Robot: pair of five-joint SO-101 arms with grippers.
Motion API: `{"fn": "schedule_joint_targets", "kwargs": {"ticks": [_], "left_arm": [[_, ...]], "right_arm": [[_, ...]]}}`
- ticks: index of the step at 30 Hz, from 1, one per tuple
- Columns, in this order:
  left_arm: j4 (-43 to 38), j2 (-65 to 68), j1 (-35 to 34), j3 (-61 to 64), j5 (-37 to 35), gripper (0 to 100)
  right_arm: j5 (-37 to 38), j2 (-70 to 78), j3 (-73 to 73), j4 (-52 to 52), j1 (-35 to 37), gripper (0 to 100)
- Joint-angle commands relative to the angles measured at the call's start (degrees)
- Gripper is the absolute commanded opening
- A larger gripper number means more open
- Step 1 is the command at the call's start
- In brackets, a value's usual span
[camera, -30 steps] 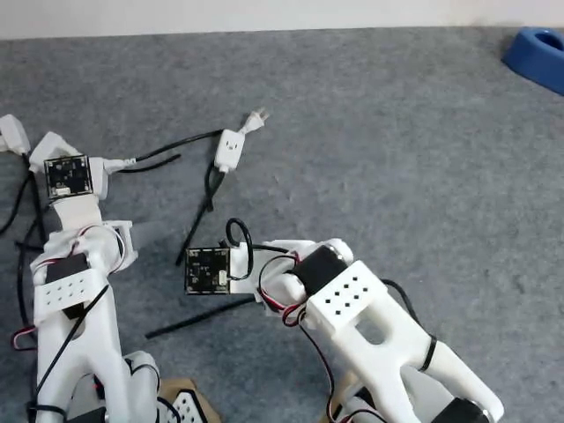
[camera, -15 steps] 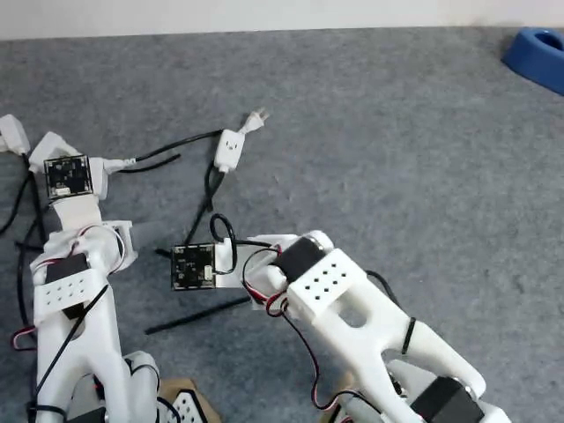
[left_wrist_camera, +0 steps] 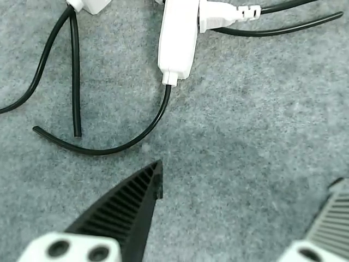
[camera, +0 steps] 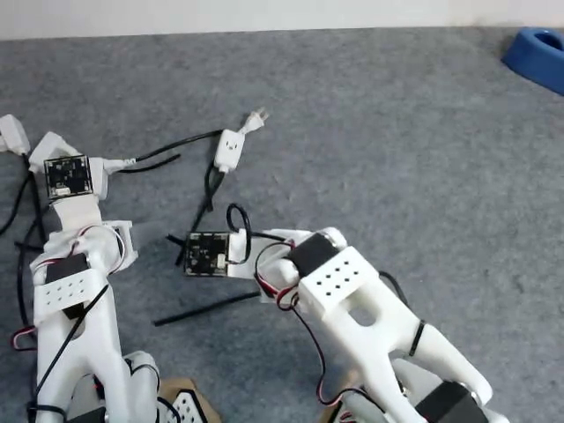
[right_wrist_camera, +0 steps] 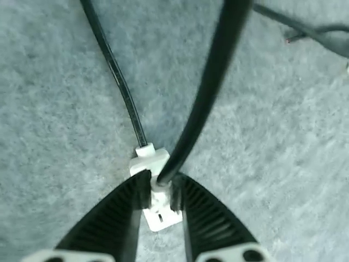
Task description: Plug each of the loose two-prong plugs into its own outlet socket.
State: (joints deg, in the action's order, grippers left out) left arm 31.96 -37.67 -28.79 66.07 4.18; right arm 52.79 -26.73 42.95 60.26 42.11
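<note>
Grey surface (camera: 423, 141) is carrying the cords. The right tool (right_wrist_camera: 161, 177) is clamping a white plug (right_wrist_camera: 161, 216) apart from the socket (camera: 228, 150). Its stiff cord could be twisting it loose. The left tool (left_wrist_camera: 248, 173) is gaping wide, empty.

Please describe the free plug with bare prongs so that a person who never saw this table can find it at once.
On the grey carpet, look past both arms to the small white outlet socket near the middle. The loose plug lies just beyond it, toward the right. Its two metal prongs stand bare, unlike the seated plug by the left arm.
</note>
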Motion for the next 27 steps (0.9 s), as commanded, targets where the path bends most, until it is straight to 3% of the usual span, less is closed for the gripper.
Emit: {"fn": "schedule_joint_targets", "kwargs": {"ticks": [1, 8, 13, 14, 17, 21, 24, 27], "left_arm": [[-0.53, -1.1, 0.13, -0.4, -0.18, 43], [0.62, 0.4, 3.91, -1.54, -0.18, 43], [10.99, 10.95, 5.93, -11.91, -0.18, 43], [13.8, 13.49, 6.99, -14.55, -0.18, 43], [24.18, 19.3, 10.86, -23.78, 0.0, 43], [38.07, 21.58, 19.03, -35.12, 9.76, 43], [45.36, 19.91, 26.51, -40.31, 7.91, 43], [47.56, 15.34, 34.24, -41.8, 4.75, 43]], "right_arm": [[-8.7, -3.82, -0.4, -0.22, -0.57, 0.6], [-41.67, -5.14, -18.15, 5.76, -6.29, 0.6], [-70.95, 0.22, -25.71, 8.75, -16.4, 0.6], [-73.85, 1.89, -26.59, 9.36, -18.15, 0.6], [-77.27, 6.37, -29.05, 11.91, -20.26, 0.6], [-79.3, 9.63, -32.4, 14.29, -21.85, 0.6], [-80.0, 9.54, -33.71, 14.02, -23.96, 0.6], [-80.0, 9.63, -33.98, 13.67, -26.95, 0.6]]}}
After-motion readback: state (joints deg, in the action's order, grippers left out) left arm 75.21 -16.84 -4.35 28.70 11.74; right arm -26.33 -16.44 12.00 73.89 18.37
